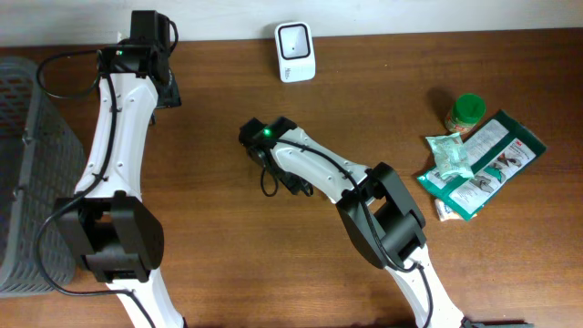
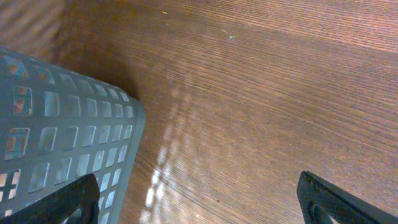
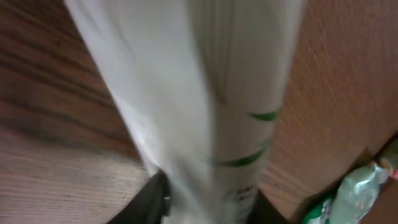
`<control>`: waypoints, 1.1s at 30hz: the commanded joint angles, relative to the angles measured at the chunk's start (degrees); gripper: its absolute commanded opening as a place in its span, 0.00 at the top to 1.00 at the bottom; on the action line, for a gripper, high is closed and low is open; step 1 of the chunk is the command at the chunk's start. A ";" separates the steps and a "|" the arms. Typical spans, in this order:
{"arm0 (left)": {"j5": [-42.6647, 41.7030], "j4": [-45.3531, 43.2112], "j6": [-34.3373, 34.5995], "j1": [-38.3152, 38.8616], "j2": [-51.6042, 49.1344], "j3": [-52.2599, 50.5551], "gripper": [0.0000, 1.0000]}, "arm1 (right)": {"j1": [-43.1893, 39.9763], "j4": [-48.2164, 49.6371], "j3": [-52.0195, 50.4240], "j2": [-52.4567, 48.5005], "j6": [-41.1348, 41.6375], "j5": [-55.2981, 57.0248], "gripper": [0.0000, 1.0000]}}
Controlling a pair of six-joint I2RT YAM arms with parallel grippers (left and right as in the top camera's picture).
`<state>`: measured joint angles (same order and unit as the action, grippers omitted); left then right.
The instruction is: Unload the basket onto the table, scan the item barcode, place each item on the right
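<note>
The right end effector [image 3: 208, 205] is closed on a white packet [image 3: 199, 87] with green markings (badly blurred in the wrist view). It holds the packet over the middle of the bench [image 1: 219, 237], near the white scanner [image 1: 295, 52] but apart from it. The left end effector [image 2: 196, 202] stands wide, holding nothing, just beside the grey basket [image 2: 62, 143].

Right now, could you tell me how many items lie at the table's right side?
4: green-lidded jar, pale pouch overlapping the big green packet beside it, and a small white packet sticking out from under that; more may hide underneath.
</note>
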<state>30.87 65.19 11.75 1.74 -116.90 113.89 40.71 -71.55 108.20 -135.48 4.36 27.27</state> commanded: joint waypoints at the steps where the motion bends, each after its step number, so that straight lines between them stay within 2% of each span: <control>1: -0.02 0.04 -0.07 -0.04 0.46 0.20 0.01 | -0.33 0.39 -0.59 -1.03 0.61 1.95 0.82; 3: -0.02 0.04 -0.07 -0.04 0.46 0.20 0.01 | -0.33 0.48 -0.59 -1.03 0.63 1.90 0.85; 4: -0.02 0.04 -0.07 -0.04 0.46 0.20 0.01 | -0.33 0.55 -0.57 -1.03 0.63 1.68 0.96; 6: -0.02 0.04 -0.07 -0.04 0.46 0.20 0.01 | -0.26 -0.57 0.79 -0.83 0.61 -0.66 0.96; 11: -0.02 0.04 -0.07 -0.04 0.46 0.20 0.01 | -2.51 -5.03 11.21 -0.55 -5.86 -21.00 0.96; 16: -0.02 0.04 -0.07 -0.04 0.46 0.20 0.01 | -9.49 -3.78 11.23 -0.96 -13.03 -55.43 0.96; 18: -0.02 0.04 -0.07 -0.04 0.46 0.20 0.01 | -12.76 -0.31 7.98 -0.98 -12.90 -60.46 0.96; 21: -0.02 0.04 -0.07 -0.04 0.46 0.20 0.01 | -17.99 2.01 4.48 -1.33 -11.82 -61.07 0.96; 23: -0.02 0.04 -0.07 -0.04 0.46 0.20 0.01 | -21.44 2.54 3.76 -2.38 -10.84 -57.05 0.81; 25: -0.02 0.04 -0.07 -0.04 0.46 0.20 0.01 | -22.95 2.62 3.67 -3.15 -9.60 -51.95 0.78; 26: -0.02 0.04 -0.07 -0.04 0.46 0.20 0.01 | -24.00 2.60 3.67 -3.63 -9.42 -50.58 0.62; 28: -0.02 0.07 -0.07 -0.04 0.46 0.20 0.01 | -25.49 2.99 3.69 -3.69 -9.44 -49.09 0.51; 30: -0.02 0.04 -0.07 -0.04 0.46 0.20 0.01 | -26.67 3.41 3.69 -3.69 -9.44 -48.17 0.32; 32: -0.02 0.04 -0.07 -0.04 0.46 0.20 0.01 | -27.80 3.48 3.69 -3.69 -9.73 -47.47 0.23; 33: -0.02 0.04 -0.07 -0.04 0.46 0.20 0.01 | -28.33 3.48 3.72 -3.69 -11.26 -47.08 0.22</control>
<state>30.87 65.19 11.75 1.74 -116.90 113.89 13.89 -68.29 112.71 -137.32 -4.93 -24.58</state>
